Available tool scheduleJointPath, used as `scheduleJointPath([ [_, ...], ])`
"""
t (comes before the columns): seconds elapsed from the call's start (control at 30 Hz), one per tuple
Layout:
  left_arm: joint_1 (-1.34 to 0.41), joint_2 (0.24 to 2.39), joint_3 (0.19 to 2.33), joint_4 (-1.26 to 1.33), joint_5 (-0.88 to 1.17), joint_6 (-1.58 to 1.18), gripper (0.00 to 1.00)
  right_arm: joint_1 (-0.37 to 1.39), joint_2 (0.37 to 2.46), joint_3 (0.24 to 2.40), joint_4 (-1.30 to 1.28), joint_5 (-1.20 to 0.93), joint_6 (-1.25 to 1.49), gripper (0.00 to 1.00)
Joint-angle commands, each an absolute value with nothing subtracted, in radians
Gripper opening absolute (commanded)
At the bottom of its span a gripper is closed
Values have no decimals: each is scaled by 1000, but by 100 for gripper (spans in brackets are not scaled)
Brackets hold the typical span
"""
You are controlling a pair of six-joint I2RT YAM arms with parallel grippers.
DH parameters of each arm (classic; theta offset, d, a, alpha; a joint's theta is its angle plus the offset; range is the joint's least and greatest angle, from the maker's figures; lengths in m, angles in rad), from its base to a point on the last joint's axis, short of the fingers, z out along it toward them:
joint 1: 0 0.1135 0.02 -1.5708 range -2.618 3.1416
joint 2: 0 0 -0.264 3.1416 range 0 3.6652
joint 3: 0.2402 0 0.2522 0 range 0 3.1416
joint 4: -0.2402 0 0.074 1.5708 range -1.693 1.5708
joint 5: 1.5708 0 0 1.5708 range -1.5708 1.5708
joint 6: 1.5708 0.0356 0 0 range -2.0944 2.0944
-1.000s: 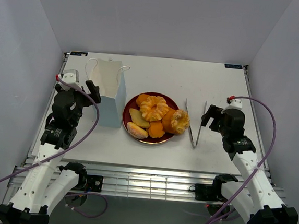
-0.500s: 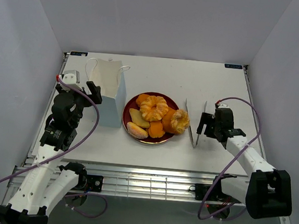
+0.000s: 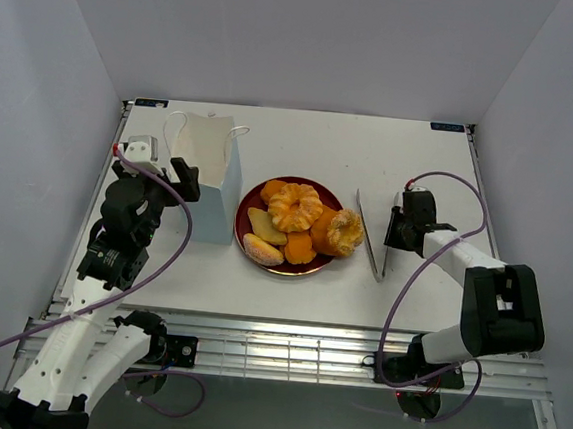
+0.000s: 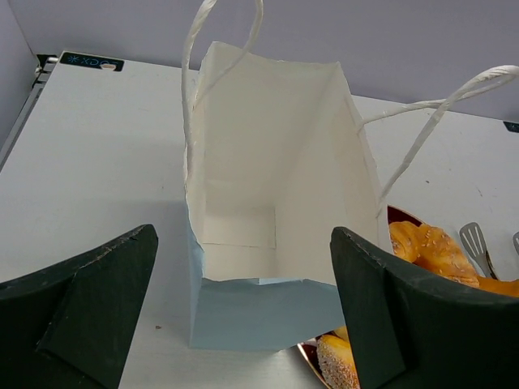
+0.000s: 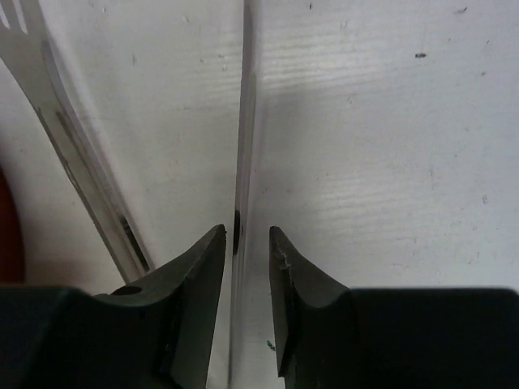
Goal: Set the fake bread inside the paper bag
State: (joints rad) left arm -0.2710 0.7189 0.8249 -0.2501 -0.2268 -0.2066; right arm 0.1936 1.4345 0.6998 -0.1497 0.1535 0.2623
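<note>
Small light blue paper bag (image 3: 213, 168) w/ thin cord handles stands upright on the white table (image 3: 323, 142), just left of the dark red round plate (image 3: 243, 221); its mouth is open. The glossy orange and tan fake bread (image 3: 301, 221) lies piled on this plate, approx. six pieces; lower ones are partly hidden, exact count is unclear. Left gripper (image 4: 243, 233) is spread wide, the bag betw. its fingers in the wrist view; contact cannot be judged. Right gripper (image 5: 247, 231) is nearly closed around one arm of the metal tongs (image 5: 245, 121), right of the plate; a thin slit remains, so not clamped; tongs' ends are cut off.
</note>
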Motion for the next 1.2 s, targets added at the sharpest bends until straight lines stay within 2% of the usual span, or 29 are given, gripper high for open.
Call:
scheduleJointPath([
  [0.0, -279, 713, 818, -241, -210, -198, 98, 173, 1477, 775, -101, 173, 253, 34],
  [0.1, -282, 715, 816, -241, -210, -198, 98, 164, 1511, 804, -103, 167, 252, 24],
  [0.3, -290, 723, 818, -242, -186, -193, 98, 121, 1571, 854, -95, 158, 249, 24],
  [0.5, -291, 730, 818, -242, -183, -190, 98, 81, 1615, 905, -98, 143, 235, 12],
  [0.7, -291, 736, 819, -244, -183, -190, 98, 45, 1649, 949, -101, 143, 224, 12],
  [0.9, -293, 739, 819, -244, -181, -190, 98, 26, 1680, 999, -104, 126, 195, 16],
  [1.03, -296, 741, 819, -244, -176, -190, 98, 25, 1695, 1031, -139, 126, 183, 25],
  [1.07, -296, 739, 819, -244, -176, -190, 98, 26, 1706, 1046, -149, 129, 178, 34],
  [1.17, -298, 736, 818, -244, -178, -189, 98, 26, 1720, 1063, -178, 133, 170, 47],
])
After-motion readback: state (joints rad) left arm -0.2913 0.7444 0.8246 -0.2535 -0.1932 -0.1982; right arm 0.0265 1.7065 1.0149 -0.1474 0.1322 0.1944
